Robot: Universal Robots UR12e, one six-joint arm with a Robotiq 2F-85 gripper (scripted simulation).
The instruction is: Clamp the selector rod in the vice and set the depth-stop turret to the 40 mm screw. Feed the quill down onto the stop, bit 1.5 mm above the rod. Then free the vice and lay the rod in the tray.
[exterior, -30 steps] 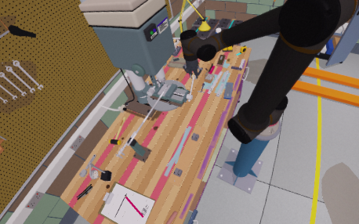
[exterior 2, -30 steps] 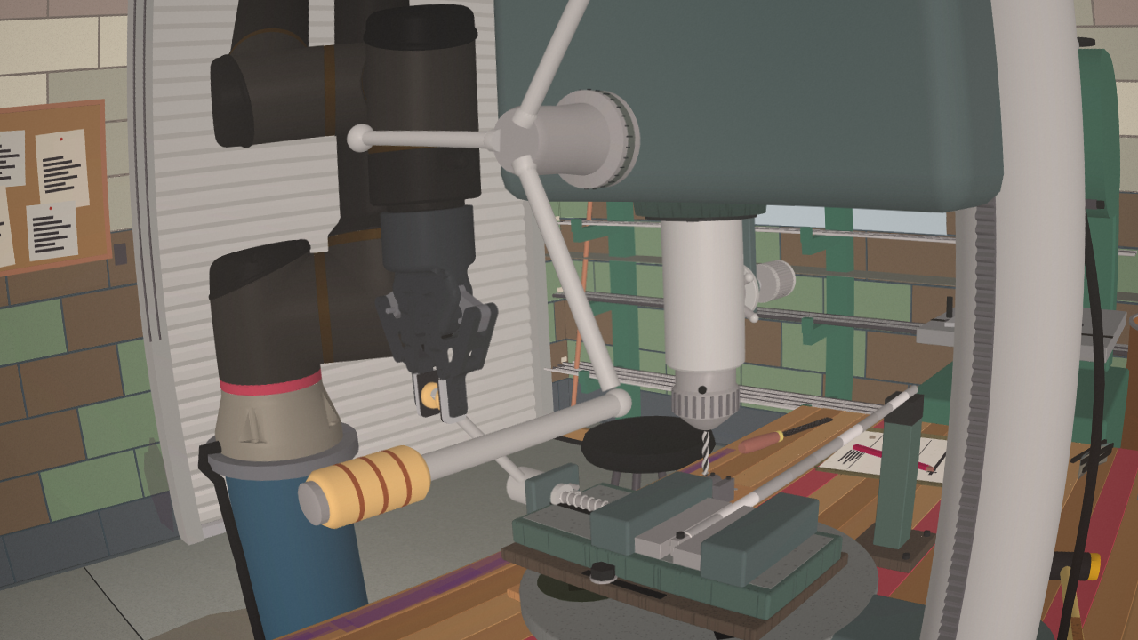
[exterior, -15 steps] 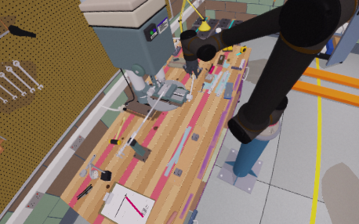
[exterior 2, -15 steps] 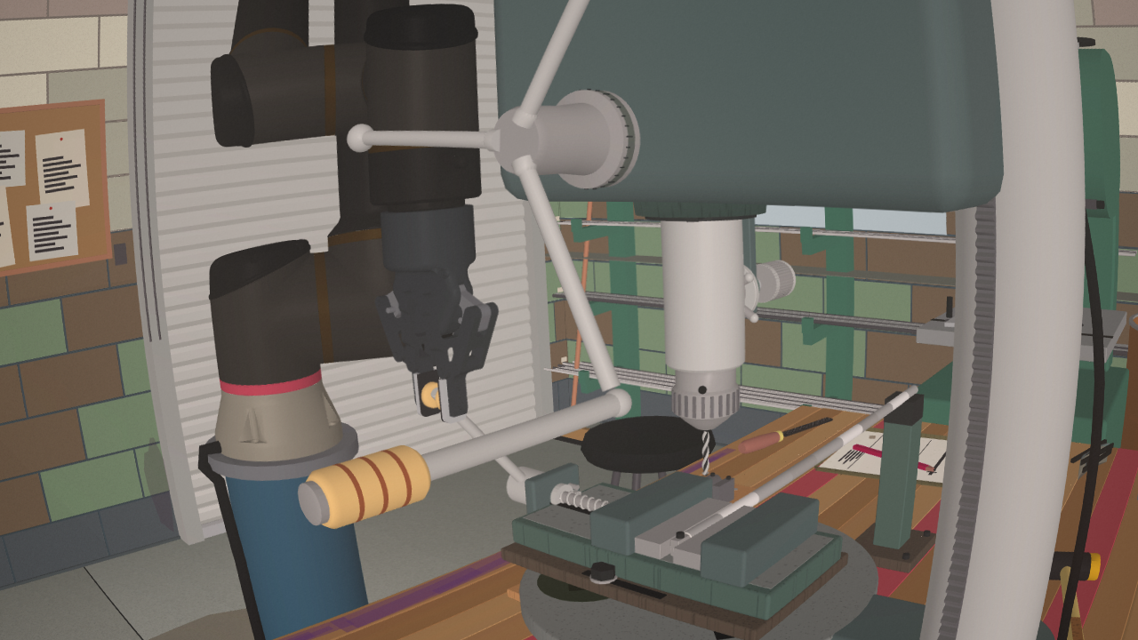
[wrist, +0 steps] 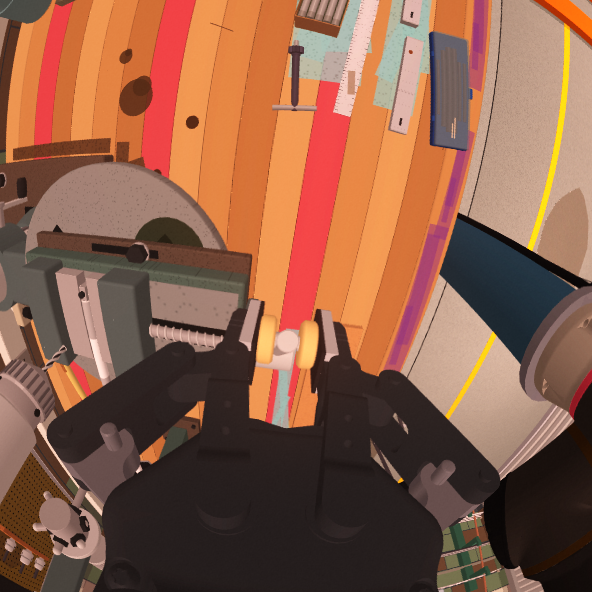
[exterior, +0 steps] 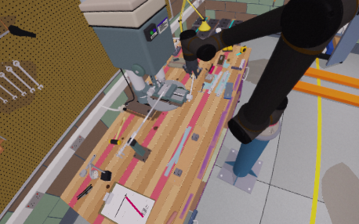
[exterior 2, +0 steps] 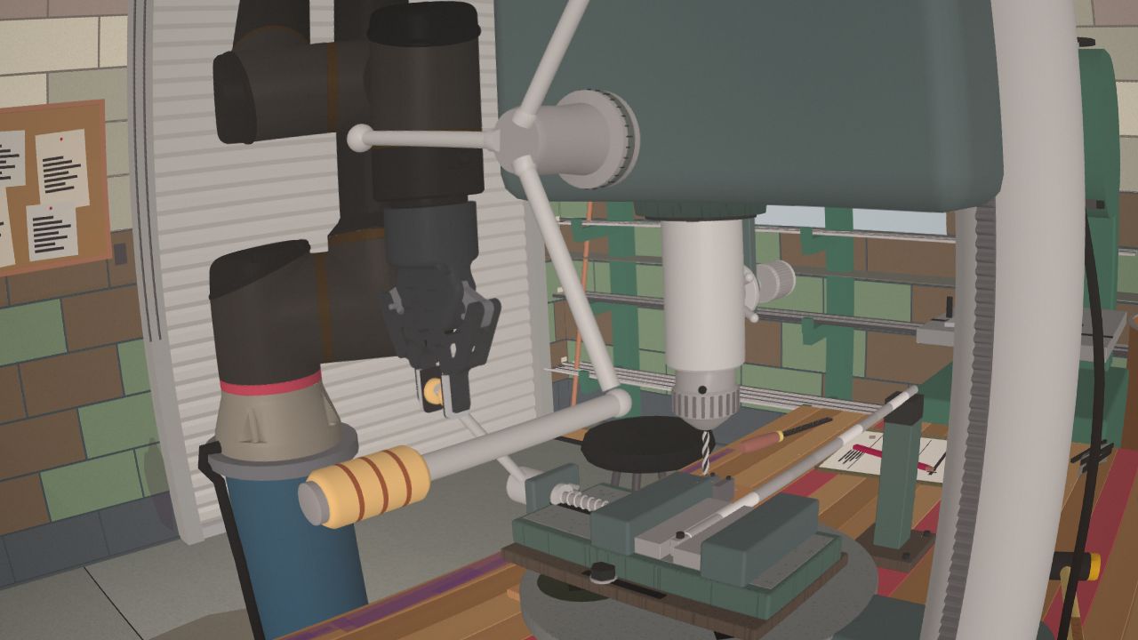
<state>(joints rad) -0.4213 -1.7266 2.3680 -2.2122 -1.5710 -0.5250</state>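
Between my closed fingers [wrist: 287, 338] I hold the yellow-ended grip of the vice handle [wrist: 287, 343], a pale crank bar that runs down to the vice screw [exterior 2: 579, 499]. The green drill-press vice [exterior 2: 676, 533] sits on the round table with the thin white selector rod [exterior 2: 796, 470] lying across its jaws, its far end propped on a green stand [exterior 2: 903, 478]. The drill bit [exterior 2: 705, 452] hangs just above the rod. A quill feed lever with an orange banded knob [exterior 2: 366, 485] juts toward the near side below my gripper [exterior 2: 444, 392].
The drill press head [exterior 2: 748, 103] and its column [exterior 2: 1011, 318] crowd the space above and right of the vice. Rulers, a blue case [wrist: 450, 91] and small tools lie on the striped bench [exterior: 172, 141]. My arm's pedestal [exterior: 245, 156] stands off the bench edge.
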